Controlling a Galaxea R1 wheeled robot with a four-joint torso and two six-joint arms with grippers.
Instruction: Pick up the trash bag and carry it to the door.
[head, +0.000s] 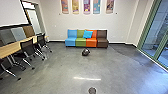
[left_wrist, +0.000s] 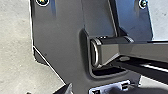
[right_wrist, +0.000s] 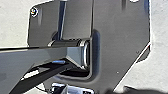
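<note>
A dark, shiny trash bag (head: 85, 52), bunched into a small rounded heap, lies on the floor in front of the coloured seats, well ahead of the robot. Nothing is touching it. At the edge of the left wrist view, dark parts of my left gripper (left_wrist: 67, 89) show against the robot's base. Dark parts of my right gripper (right_wrist: 132, 90) show likewise in the right wrist view. How far either gripper is open cannot be made out. Both are over the robot's own base, far from the bag.
A row of blue, green, orange and brown seats (head: 101, 42) with a blue cushion (head: 87, 34) stands at the wall. Left are a long table (head: 15, 48) and black chairs (head: 27, 47). Green-framed glass doors (head: 156, 35) line the right. A round dark disc (head: 92, 90) lies on the near floor.
</note>
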